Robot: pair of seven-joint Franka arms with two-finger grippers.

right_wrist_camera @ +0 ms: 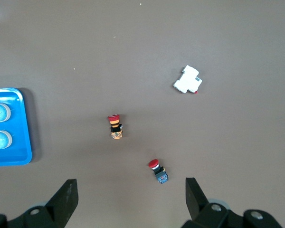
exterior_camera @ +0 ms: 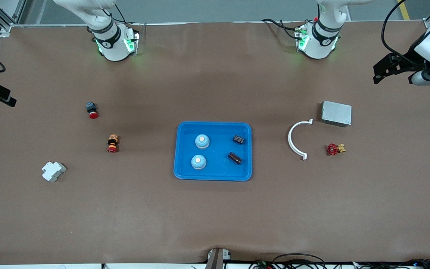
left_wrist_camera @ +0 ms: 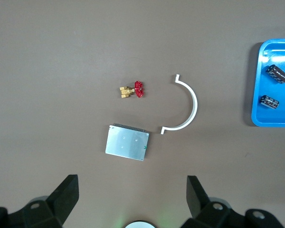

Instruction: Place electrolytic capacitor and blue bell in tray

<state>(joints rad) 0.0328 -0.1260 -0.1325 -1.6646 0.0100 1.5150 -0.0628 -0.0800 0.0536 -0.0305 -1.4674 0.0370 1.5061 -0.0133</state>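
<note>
A brown mat covers the table. At its middle the tray (exterior_camera: 214,178) already holds two blue bells, the nearer bell (exterior_camera: 198,161) and the farther bell (exterior_camera: 202,141), beside two capacitors (exterior_camera: 234,157), so the job looks finished. Both arms wait raised: the left gripper (left_wrist_camera: 133,190) over the left arm's end of the table and the right gripper (right_wrist_camera: 130,192) over the right arm's end, jaws spread wide, holding nothing.

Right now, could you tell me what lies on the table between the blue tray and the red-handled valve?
The white curved bracket lies between the tray and the valve, shown in the front view.
</note>
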